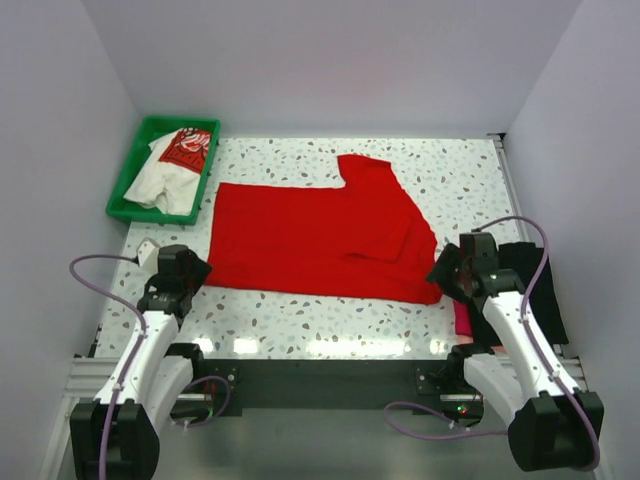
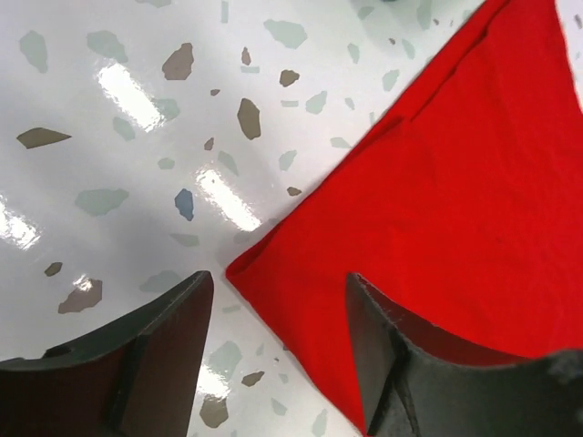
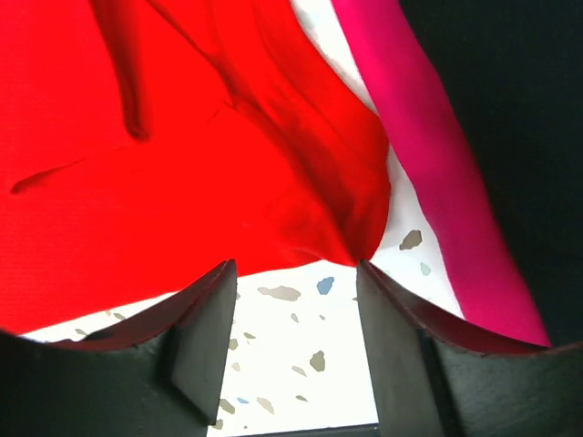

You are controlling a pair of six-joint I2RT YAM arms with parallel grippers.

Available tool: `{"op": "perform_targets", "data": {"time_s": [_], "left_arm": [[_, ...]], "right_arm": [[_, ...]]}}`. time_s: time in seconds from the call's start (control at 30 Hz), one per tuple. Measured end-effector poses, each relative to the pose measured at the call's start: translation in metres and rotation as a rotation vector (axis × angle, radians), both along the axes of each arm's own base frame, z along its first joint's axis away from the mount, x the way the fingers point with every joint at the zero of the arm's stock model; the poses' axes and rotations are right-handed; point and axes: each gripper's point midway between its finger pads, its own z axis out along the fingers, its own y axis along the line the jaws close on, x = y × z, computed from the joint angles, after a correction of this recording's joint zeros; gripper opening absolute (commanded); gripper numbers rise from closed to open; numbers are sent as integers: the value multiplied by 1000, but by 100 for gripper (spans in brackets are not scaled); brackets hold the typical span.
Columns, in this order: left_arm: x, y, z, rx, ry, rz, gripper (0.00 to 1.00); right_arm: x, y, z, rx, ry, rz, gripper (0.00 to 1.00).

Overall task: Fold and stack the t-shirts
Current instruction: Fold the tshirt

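Here the red t-shirt [image 1: 310,240] lies spread on the speckled counter [image 1: 300,325], one sleeve sticking out toward the far side and its right part doubled over in creases. My left claw [image 2: 278,305] stands wide apart with nothing in it; the shirt's near left corner lies flat on the counter between its two fingers [image 2: 155,364], the right one over the cloth. My right claw [image 3: 296,291] gapes too, empty, with the rumpled near right corner just ahead of the gap. Just beside that corner lies the folded magenta t-shirt [image 3: 428,164], with the black t-shirt [image 3: 510,109] against its other side. The white t-shirt [image 1: 172,170] with a red print sits crumpled in the green tray [image 1: 120,190] at the counter's far left corner
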Motion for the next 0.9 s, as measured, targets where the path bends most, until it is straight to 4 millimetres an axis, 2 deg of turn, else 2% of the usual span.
{"op": "perform_targets", "data": {"time_s": [0.2,0.33,0.43,0.5,0.67,0.8,0.9], "left_arm": [[7,-7,18,-3,-38,-58,69],[24,-18,49,-14,-103,-143,69],[37,-28,73,-20,-154,-211,70],[45,-34,90,-16,-180,-260,70],[62,-41,130,35,-238,-363,71],[67,-45,151,59,-281,-411,71],[69,-47,156,66,-289,-433,71]], "right_arm": [[11,7,18,-5,-52,51,59],[33,35,25,-20,-66,158,53],[52,64,14,-25,-48,234,49],[60,76,-1,-29,-18,256,48],[73,78,-35,-62,48,245,45],[90,84,-43,-66,46,240,38],[101,88,-46,-60,31,236,37]]}}
